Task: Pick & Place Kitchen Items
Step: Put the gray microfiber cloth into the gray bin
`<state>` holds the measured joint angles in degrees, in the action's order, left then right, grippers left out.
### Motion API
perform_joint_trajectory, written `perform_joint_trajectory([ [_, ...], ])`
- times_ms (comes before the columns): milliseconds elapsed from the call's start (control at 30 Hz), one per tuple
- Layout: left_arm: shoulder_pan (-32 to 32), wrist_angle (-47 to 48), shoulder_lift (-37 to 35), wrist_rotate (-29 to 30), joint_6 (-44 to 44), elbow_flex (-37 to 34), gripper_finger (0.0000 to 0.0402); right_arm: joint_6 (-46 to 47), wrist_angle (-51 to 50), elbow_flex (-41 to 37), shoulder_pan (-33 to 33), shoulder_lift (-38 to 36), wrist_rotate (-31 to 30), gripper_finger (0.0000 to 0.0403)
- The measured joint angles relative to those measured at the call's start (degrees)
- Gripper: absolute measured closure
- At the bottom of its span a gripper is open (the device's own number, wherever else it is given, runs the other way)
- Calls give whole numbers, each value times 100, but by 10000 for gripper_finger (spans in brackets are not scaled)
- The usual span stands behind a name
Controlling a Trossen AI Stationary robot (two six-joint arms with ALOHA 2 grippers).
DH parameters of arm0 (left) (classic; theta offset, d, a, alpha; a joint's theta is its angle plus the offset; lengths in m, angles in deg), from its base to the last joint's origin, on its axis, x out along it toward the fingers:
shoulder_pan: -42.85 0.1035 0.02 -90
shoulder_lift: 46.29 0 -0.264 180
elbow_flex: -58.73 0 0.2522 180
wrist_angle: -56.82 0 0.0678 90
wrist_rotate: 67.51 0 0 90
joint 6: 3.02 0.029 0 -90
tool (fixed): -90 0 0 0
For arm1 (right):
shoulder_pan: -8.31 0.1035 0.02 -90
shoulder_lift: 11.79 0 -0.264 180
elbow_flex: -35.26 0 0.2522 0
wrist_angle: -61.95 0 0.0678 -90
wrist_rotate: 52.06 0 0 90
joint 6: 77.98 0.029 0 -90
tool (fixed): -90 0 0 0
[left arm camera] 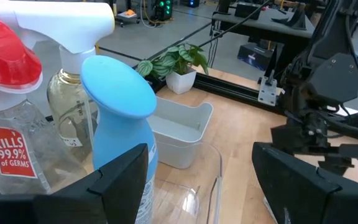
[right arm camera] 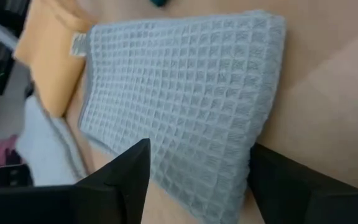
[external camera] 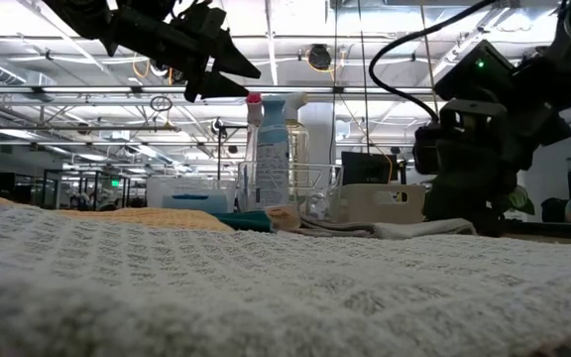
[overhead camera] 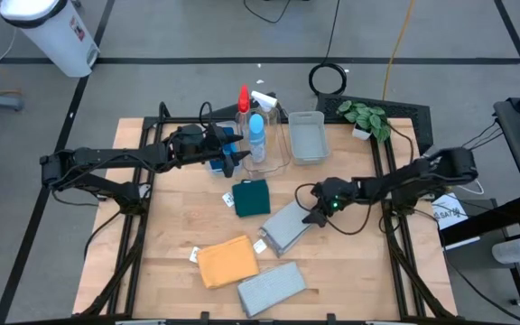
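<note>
Here the wooden bench (overhead camera: 170, 244) carries everything, and the dark-green cloth (overhead camera: 252, 197) near its middle serves as the landmark. Behind that cloth a clear bin (overhead camera: 278, 144) holds three spray bottles: the blue-topped bottle (overhead camera: 256, 137), the red-topped bottle (overhead camera: 243, 102) and the white-topped bottle (overhead camera: 265, 101). A second, smaller bin (overhead camera: 308, 137) sits beside it. In front of the green cloth lie the orange cloth (overhead camera: 227, 262) and a grey cloth (overhead camera: 272, 287); another grey cloth (overhead camera: 288, 227) lies to its right. The left claw (overhead camera: 235, 155) hangs just behind the green cloth, beside the blue-topped bottle, fingers spread and empty. The right claw (overhead camera: 313, 215) is at the farther grey cloth's edge, fingers spread.
</note>
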<state>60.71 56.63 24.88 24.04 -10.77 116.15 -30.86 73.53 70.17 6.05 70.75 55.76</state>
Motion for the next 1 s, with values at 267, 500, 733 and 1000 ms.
perform_joint_trajectory([
  [267, 1, 0, 0, 1, 0, 0, 114, 237, -28, 11, -302, 357, 48, 229],
  [500, 1, 0, 0, 1, 0, 0, 114, -200, -23, 7, -336, 322, 70, 309],
  [733, 1, 0, 0, 1, 0, 0, 114, -1070, 23, 0, -341, 306, 176, 394],
  [1000, -1, 1, 0, 3, 0, 0, 114, -2028, -904, 359, -329, -712, 151, 400],
])
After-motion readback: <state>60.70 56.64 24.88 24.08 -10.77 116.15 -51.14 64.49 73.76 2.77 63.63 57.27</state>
